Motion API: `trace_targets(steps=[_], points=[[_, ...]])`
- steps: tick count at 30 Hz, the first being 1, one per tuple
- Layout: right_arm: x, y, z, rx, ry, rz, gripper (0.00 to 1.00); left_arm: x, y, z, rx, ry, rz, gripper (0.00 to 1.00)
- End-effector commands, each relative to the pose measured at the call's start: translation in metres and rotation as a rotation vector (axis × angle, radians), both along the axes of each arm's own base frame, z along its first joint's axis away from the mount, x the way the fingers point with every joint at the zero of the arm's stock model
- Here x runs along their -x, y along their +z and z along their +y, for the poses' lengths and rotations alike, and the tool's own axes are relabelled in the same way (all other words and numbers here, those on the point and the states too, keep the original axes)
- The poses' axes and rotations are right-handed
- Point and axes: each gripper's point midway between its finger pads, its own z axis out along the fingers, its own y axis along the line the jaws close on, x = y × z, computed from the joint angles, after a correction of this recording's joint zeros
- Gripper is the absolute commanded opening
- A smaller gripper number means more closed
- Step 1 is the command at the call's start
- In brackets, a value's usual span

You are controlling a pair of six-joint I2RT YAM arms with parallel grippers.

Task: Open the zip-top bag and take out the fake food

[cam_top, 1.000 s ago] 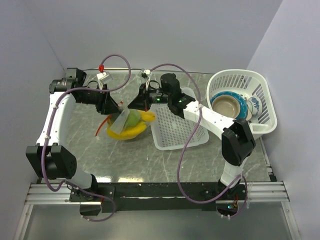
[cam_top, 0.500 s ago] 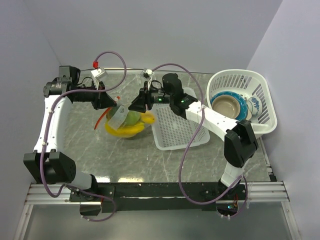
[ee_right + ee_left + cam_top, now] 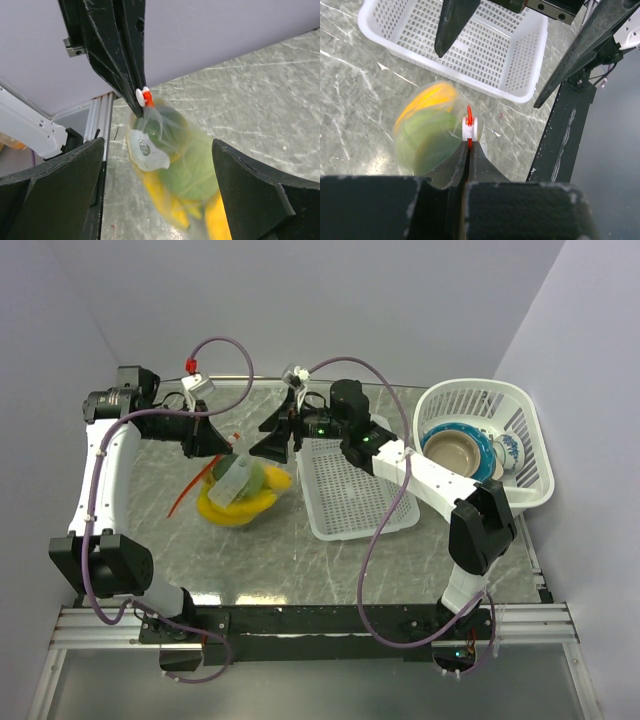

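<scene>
**A:** Hanging from your left gripper (image 3: 468, 146), whose jaws are pinched flat on its mouth just below the white slider (image 3: 470, 127): the zip-top bag (image 3: 238, 490), thin clear film, over the veined grey table (image 3: 300, 560).

**B:** Your right gripper (image 3: 272, 443) stands wide apart just beside it, gripping nothing. The fake food (image 3: 190, 175) inside is motion-blurred: a green round and a yellow curve. You cannot resolve the other shapes.

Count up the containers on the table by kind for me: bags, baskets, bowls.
Zip-top bag: 1
Baskets: 2, the flat slotted basket and the tall basket
Bowls: 2, the tan bowl nested in the blue bowl
Total: 5
Not counted: a patterned piece beside the bowls, too hidden to name.
</scene>
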Motion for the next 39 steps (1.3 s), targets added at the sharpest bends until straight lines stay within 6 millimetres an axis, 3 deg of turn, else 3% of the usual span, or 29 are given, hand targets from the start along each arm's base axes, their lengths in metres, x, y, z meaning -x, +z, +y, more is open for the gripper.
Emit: trace_targets(steps=[1, 12, 15, 16, 18, 19, 21, 29, 32, 35, 36, 37, 39], points=[[0.012, 0.031, 0.012, -0.052, 0.064, -0.122, 0.96, 0.021, 0.03, -0.014, 0.067, -0.073, -0.069, 0.04], [0.017, 0.02, 0.027, -0.036, 0.102, -0.111, 0.94, 0.037, 0.039, -0.031, 0.054, -0.126, -0.093, 0.05], [0.018, 0.013, 0.028, -0.023, 0.119, -0.092, 0.79, 0.037, 0.04, -0.031, 0.053, -0.126, -0.097, 0.05], [0.017, 0.009, 0.029, -0.014, 0.121, -0.08, 0.66, 0.036, 0.04, -0.031, 0.053, -0.126, -0.094, 0.04], [0.015, 0.003, 0.029, 0.014, 0.114, -0.045, 0.51, 0.037, 0.042, -0.031, 0.05, -0.125, -0.102, 0.04], [0.017, -0.001, 0.029, 0.024, 0.132, -0.047, 0.52, 0.036, 0.042, -0.031, 0.046, -0.125, -0.112, 0.04], [0.02, -0.008, 0.027, 0.037, 0.136, -0.039, 0.64, 0.035, 0.042, -0.03, 0.037, -0.122, -0.116, 0.03], [0.026, -0.006, 0.017, 0.046, 0.126, -0.062, 0.6, 0.031, 0.033, -0.028, 0.02, -0.116, -0.098, 0.02], [0.026, -0.005, 0.014, 0.046, 0.117, -0.069, 0.45, 0.031, 0.034, -0.028, 0.018, -0.115, -0.103, 0.01], [0.025, -0.005, 0.013, 0.051, 0.109, -0.071, 0.19, 0.03, 0.033, -0.027, 0.014, -0.111, -0.106, 0.01], [0.024, -0.004, 0.012, 0.053, 0.101, -0.071, 0.05, 0.03, 0.032, -0.027, 0.009, -0.11, -0.104, 0.01], [0.024, -0.002, 0.011, 0.052, 0.098, -0.083, 0.0, 0.03, 0.032, -0.026, 0.008, -0.107, -0.109, 0.01], [0.024, -0.001, 0.01, 0.056, 0.088, -0.084, 0.0, 0.028, 0.032, -0.026, 0.012, -0.101, -0.116, 0.07]])
